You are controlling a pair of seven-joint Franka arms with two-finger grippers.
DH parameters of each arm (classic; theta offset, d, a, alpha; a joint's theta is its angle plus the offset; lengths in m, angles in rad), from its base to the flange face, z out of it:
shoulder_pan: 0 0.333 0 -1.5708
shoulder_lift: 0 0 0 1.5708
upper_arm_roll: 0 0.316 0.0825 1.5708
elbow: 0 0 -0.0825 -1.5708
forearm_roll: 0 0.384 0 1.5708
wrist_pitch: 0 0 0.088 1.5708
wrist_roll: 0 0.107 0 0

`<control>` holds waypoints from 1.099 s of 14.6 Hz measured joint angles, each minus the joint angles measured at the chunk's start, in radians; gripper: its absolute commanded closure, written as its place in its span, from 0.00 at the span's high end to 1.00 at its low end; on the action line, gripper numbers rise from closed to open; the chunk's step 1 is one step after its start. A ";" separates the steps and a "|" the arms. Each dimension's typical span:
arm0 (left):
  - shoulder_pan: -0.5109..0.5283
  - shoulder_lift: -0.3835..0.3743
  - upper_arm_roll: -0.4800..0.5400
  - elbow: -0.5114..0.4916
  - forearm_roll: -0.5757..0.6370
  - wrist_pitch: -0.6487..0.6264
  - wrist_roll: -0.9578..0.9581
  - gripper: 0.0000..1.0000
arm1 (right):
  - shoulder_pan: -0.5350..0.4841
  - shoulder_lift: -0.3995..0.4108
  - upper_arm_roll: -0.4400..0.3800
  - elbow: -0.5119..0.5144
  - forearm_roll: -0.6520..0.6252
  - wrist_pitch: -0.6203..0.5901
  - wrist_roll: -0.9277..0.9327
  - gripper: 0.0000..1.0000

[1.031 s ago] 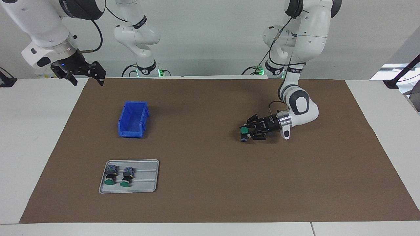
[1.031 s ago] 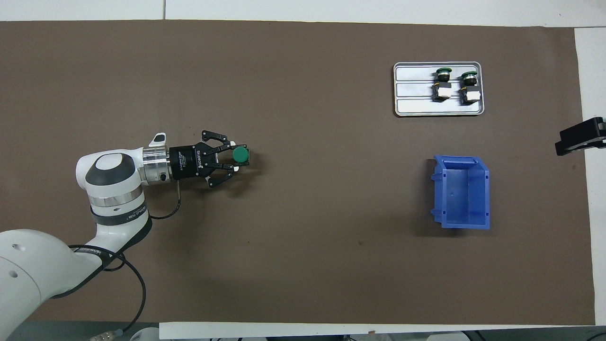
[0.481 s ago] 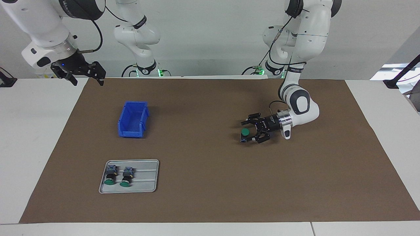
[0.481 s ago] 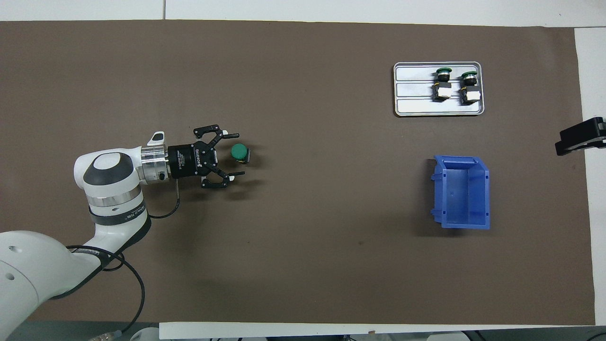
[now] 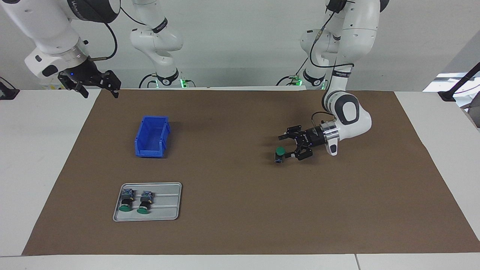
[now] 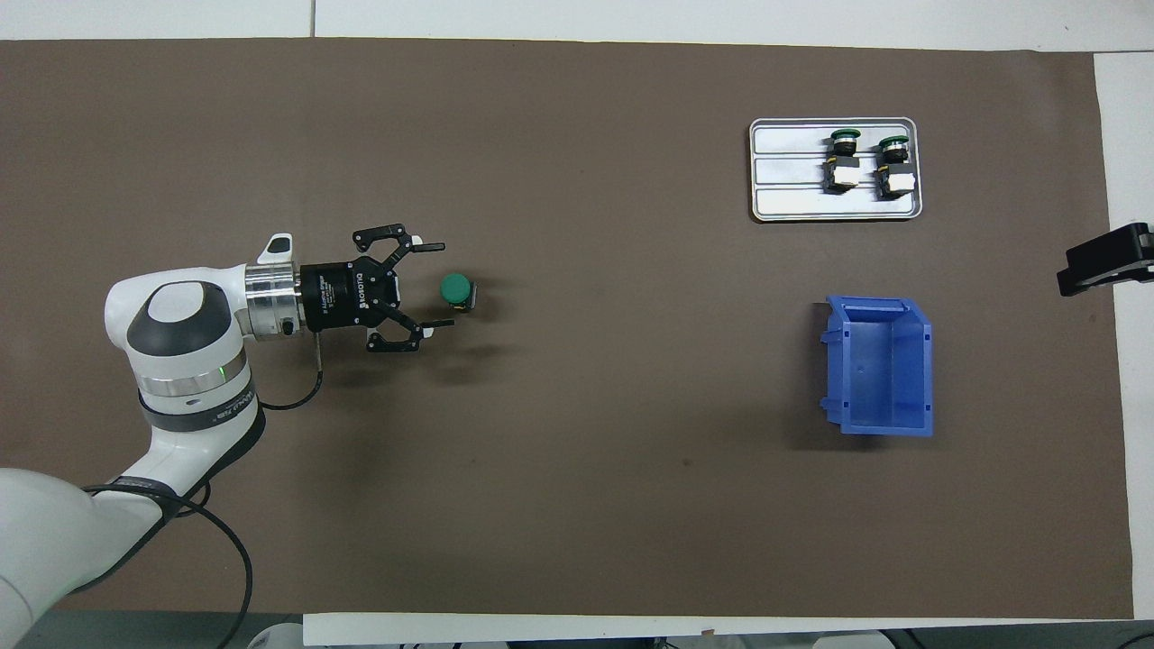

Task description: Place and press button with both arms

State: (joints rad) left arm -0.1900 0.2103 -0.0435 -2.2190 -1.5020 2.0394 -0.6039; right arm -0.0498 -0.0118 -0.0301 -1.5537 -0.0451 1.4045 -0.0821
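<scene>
One button [image 5: 279, 153] [image 6: 457, 290] stands on the brown mat with its green cap up, toward the left arm's end of the table. My left gripper [image 5: 284, 146] [image 6: 435, 284] lies level just beside it, open, its fingertips apart on either side of the button's edge and holding nothing. Two more buttons [image 5: 126, 200] [image 6: 844, 160] lie side by side in a grey tray [image 5: 168, 202] [image 6: 784, 171]. My right gripper [image 5: 101, 93] [image 6: 1104, 261] waits open in the air over the mat's edge at the right arm's end.
A blue bin [image 5: 152, 137] [image 6: 879, 365] with nothing in it sits on the mat, nearer to the robots than the tray. The brown mat [image 5: 232, 210] covers most of the white table.
The left gripper opened and let go of the button, then drew back a little toward its own end. The button stays standing on the mat. The right arm has not moved.
</scene>
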 measured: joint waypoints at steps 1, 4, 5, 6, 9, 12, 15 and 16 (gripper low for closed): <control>0.000 -0.026 0.001 0.004 0.064 0.018 -0.030 1.00 | 0.000 0.000 0.000 0.000 0.000 0.000 0.000 0.99; 0.005 -0.094 0.005 0.025 0.260 0.032 -0.143 1.00 | 0.000 0.000 0.000 0.000 0.000 0.000 0.000 0.99; 0.013 -0.110 0.006 0.036 0.322 0.032 -0.168 1.00 | 0.000 0.000 0.000 0.000 0.000 0.000 0.000 0.99; 0.019 -0.122 0.007 0.046 0.384 0.032 -0.181 1.00 | 0.000 0.000 0.000 0.000 0.000 0.000 0.000 0.99; 0.017 -0.136 0.004 0.090 0.588 0.031 -0.197 1.00 | -0.005 0.000 -0.001 0.000 0.000 0.000 -0.001 0.99; -0.020 -0.136 -0.004 0.151 0.752 0.031 -0.228 1.00 | 0.001 0.000 0.001 0.000 0.000 0.000 -0.001 0.99; -0.043 -0.136 -0.006 0.200 0.861 0.022 -0.234 1.00 | 0.004 0.000 0.001 0.000 0.000 0.000 -0.001 0.99; -0.055 -0.136 -0.008 0.219 0.920 0.018 -0.233 1.00 | 0.003 0.000 0.000 0.000 0.000 0.000 -0.001 0.99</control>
State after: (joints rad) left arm -0.2452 0.0744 -0.0517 -2.0000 -0.5817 2.0575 -0.8366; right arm -0.0465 -0.0118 -0.0299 -1.5538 -0.0451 1.4044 -0.0831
